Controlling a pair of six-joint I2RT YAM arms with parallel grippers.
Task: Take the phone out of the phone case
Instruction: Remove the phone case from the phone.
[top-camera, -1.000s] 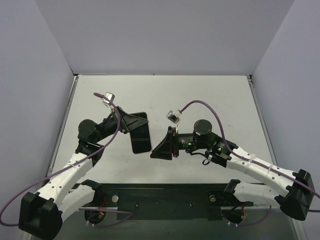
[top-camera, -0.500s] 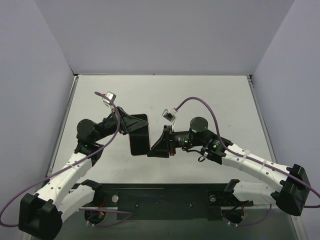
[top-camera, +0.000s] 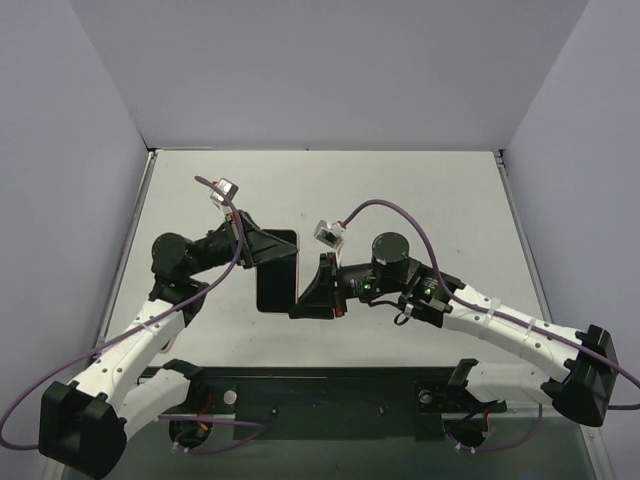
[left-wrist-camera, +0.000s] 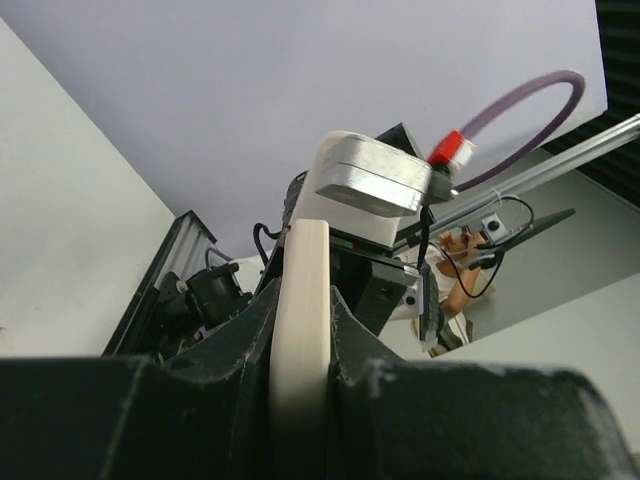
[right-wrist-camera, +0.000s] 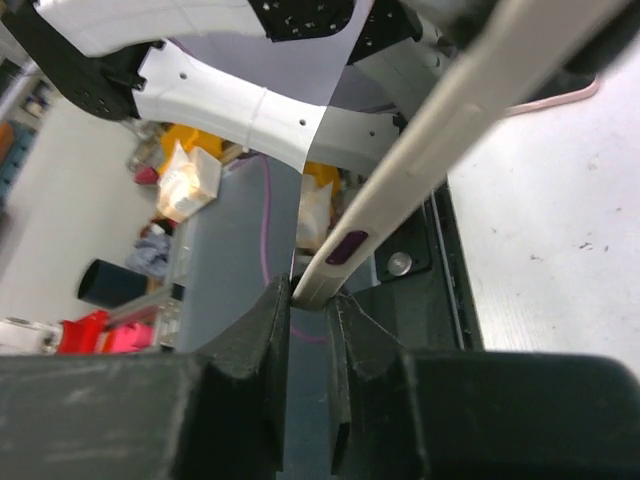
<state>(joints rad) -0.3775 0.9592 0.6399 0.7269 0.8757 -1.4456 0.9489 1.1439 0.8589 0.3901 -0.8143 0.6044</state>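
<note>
Left tool (top-camera: 268, 248) is pinching the phone case (top-camera: 275, 288) at its far end; right tool (top-camera: 300, 300) is clamping its near corner, long axis running between them

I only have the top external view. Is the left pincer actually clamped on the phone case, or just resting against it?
Observer: Clamped. In the left wrist view both fingers of the left pincer press the cream phone case edge-on.
Operator: And the right one?
Observer: The right pincer is shut with the case's end corner between its fingertips.
Operator: Which edge faces it?
Observer: The one with a dark oval slot.
</note>
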